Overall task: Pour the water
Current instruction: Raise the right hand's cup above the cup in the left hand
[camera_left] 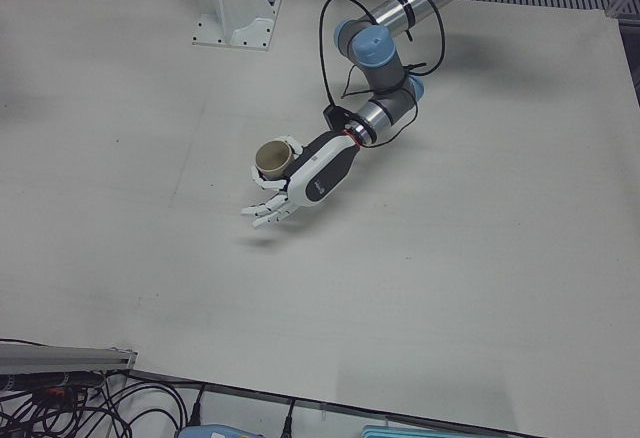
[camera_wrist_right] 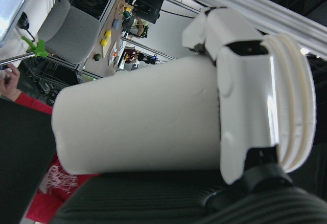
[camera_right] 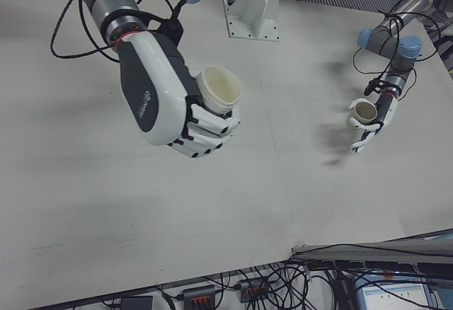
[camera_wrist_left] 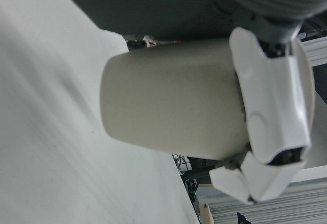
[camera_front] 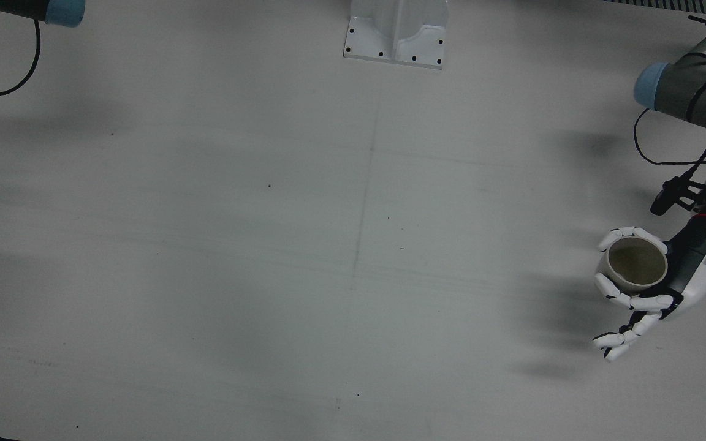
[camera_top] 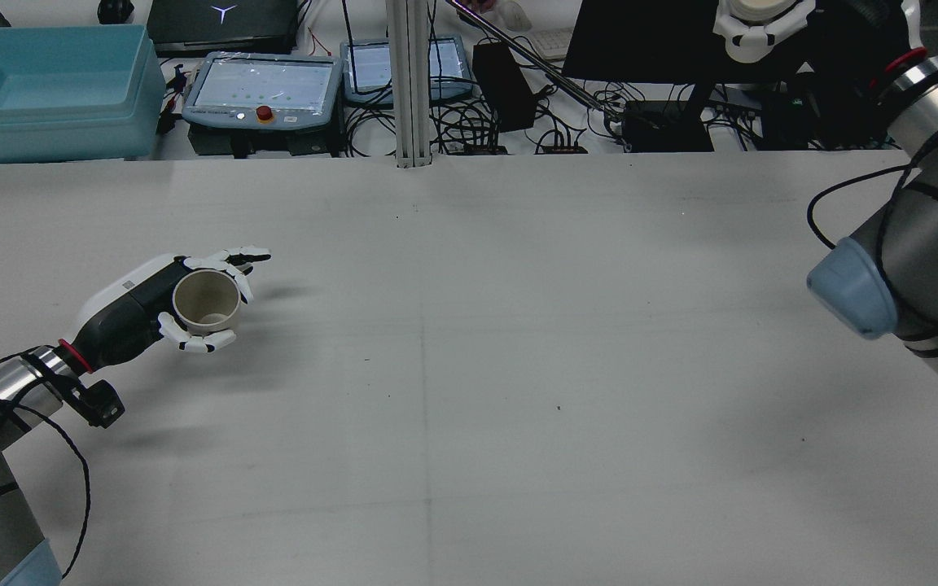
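Holding, left cup: the beige cup (camera_front: 637, 263) sits upright in the left hand (camera_front: 675, 278), mouth up, and its inside looks empty in the front view.
Left cup position: above the table's (camera_front: 328, 245) left half, near the edge on the robot's left side; a shadow on the surface beside it shows it is raised clear of the table.
Left hand state: closed around the cup, its fingers (camera_front: 619, 297) curling round the wall just under the rim, with two lower ones splayed free below.
Right cups: a stack of nested white cups is gripped by the right hand (camera_right: 170, 98), held high over the table's right half and tilted a little.
Right hand state: wrapped shut on its cups, fingers (camera_right: 209, 122) pressed across the stack's side near the rims.
Spacing: the left cup and the right stack are well apart, one on each side of the table.
Beyond the table: a teal bin (camera_top: 46, 85), a control tablet (camera_top: 261, 85) and tangled cables (camera_top: 518, 122) lie past the far edge in the rear view.
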